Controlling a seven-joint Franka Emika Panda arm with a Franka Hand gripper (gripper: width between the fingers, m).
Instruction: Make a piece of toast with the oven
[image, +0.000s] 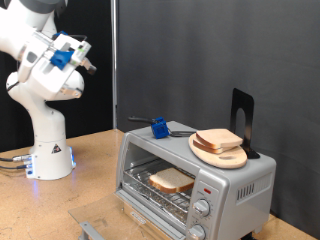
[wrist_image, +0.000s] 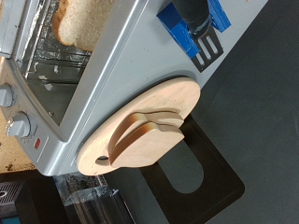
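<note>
Oven (wrist_image: 89, 89) front cut off; hand's fingers unclear.

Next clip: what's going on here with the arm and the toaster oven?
A white robot arm's gripper hangs high at the exterior view's upper left, well away from the small silver-grey toaster oven and holding nothing visible. A squarish tan bread slice lies on the oven's wire rack, with the door open. On the oven's top sit a round wooden board carrying more bread and a black-handled spatula with a blue block on it.
</note>
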